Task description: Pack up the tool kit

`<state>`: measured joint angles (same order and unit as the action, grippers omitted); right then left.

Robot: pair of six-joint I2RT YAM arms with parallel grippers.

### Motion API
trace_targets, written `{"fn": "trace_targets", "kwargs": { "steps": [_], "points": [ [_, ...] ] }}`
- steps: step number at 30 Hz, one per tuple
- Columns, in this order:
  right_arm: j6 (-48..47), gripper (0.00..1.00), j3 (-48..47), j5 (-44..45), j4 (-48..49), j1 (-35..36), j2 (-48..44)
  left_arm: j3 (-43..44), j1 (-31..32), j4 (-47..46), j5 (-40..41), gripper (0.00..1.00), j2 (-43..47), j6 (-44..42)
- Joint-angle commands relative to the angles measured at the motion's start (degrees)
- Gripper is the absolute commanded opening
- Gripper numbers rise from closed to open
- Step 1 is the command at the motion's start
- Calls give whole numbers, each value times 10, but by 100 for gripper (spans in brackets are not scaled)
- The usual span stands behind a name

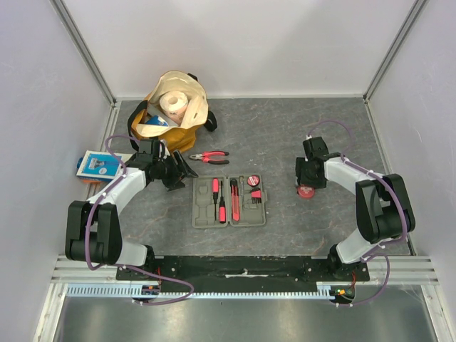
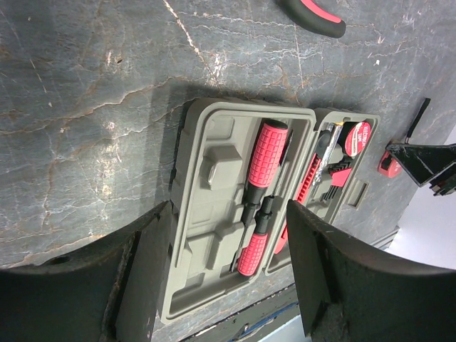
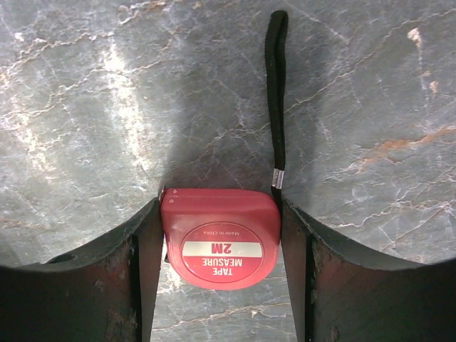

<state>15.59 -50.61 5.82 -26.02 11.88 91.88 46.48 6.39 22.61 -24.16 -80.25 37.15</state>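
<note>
The grey tool case (image 1: 229, 223) lies open at the table's middle, with red-and-black screwdrivers (image 1: 216, 199) and a round red item (image 1: 253, 182) in its slots. It also shows in the left wrist view (image 2: 214, 178), with two screwdrivers (image 2: 267, 153) in it. The red-and-black pliers (image 1: 210, 157) lie loose behind the case. My left gripper (image 1: 178, 174) hangs open and empty just left of the case's back left corner. My right gripper (image 1: 306, 187) is shut on the red tape measure (image 3: 219, 239), its fingers (image 3: 146, 249) against both sides; the black cord trails on the table.
A tan-and-yellow bag with a paper roll (image 1: 174, 107) stands at the back left. A blue-and-white packet (image 1: 98, 165) lies by the left wall. White walls close in three sides. A metal rail (image 1: 242, 274) runs along the front edge.
</note>
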Motion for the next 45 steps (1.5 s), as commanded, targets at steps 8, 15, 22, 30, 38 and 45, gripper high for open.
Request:
{"fn": "trace_targets", "kwargs": {
  "steps": [8,15,22,30,38,45],
  "points": [
    [40,40,-95,2,-54,95,-38,-7,0,-7,-3,70,2,-15],
    [79,40,-168,-13,-62,206,-34,-9,1,13,19,70,-16,-15],
    [73,40,-228,-19,-62,334,24,-17,0,25,30,69,-40,-3],
    [62,40,-228,-81,-82,393,80,-26,0,38,41,67,-66,13],
    [85,41,-194,-69,-107,394,83,-31,0,19,31,61,-91,36],
    [109,41,-162,-13,-101,395,66,-39,0,-12,-8,57,-123,71]
  ]
}}
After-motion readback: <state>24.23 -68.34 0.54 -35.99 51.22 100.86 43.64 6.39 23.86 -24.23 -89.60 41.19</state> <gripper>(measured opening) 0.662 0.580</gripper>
